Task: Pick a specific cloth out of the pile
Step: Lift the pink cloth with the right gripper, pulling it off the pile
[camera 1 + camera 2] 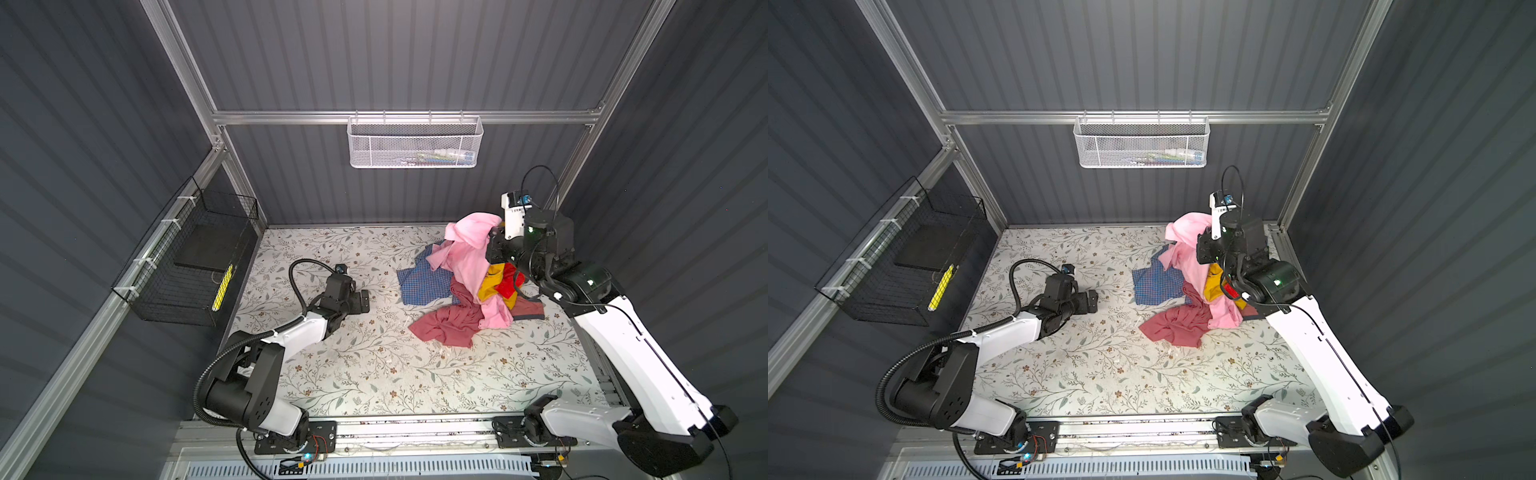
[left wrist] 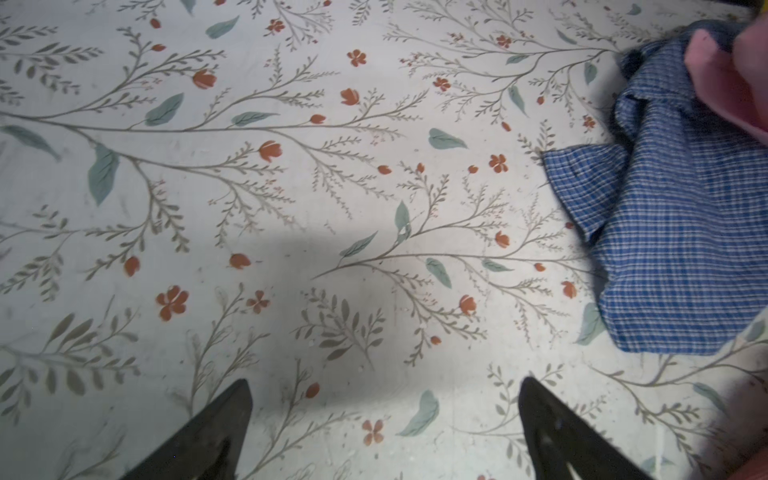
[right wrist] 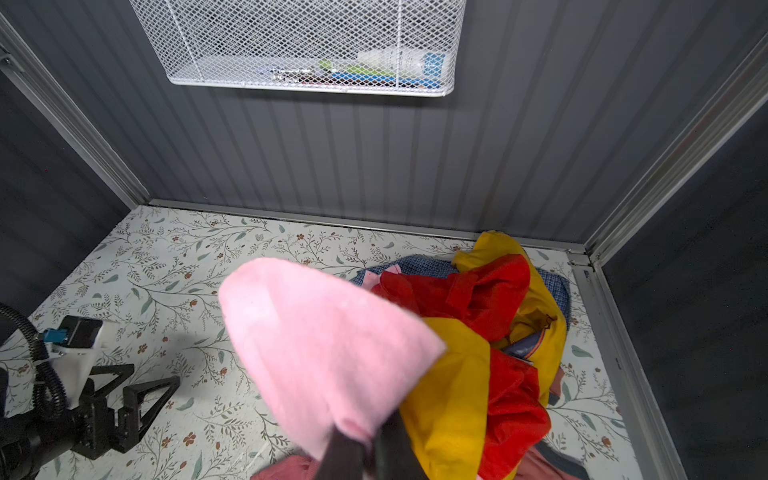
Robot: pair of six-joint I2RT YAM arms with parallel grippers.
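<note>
Two black fingers of the right gripper (image 3: 368,438) are pressed together on a fold of the large, soft, matte light pink cloth (image 3: 324,345), pinching it at the lower middle of the right wrist view. The fold stands up from them as a rounded flap that fills the centre of that frame. In both top views the light pink cloth (image 1: 469,249) (image 1: 1187,245) sits right of centre, toward the upper right of the floral-printed table (image 1: 374,374). Its top end is raised against the gripper's left side, and the rest hangs in long creased folds onto the pile of mixed cloths (image 1: 478,303). It is plain, pale and without sheen. Around it lie a blue checked cloth (image 1: 419,282) to the left, a darker dusty-rose cloth (image 1: 449,328) at lower left, and a mustard yellow cloth (image 1: 490,286) and a shiny bright red cloth (image 1: 509,282) just to the right. The left gripper (image 1: 361,301) (image 2: 385,381), left of centre and well apart from the pile, is low over the table, its jaws spread wide with nothing between them
</note>
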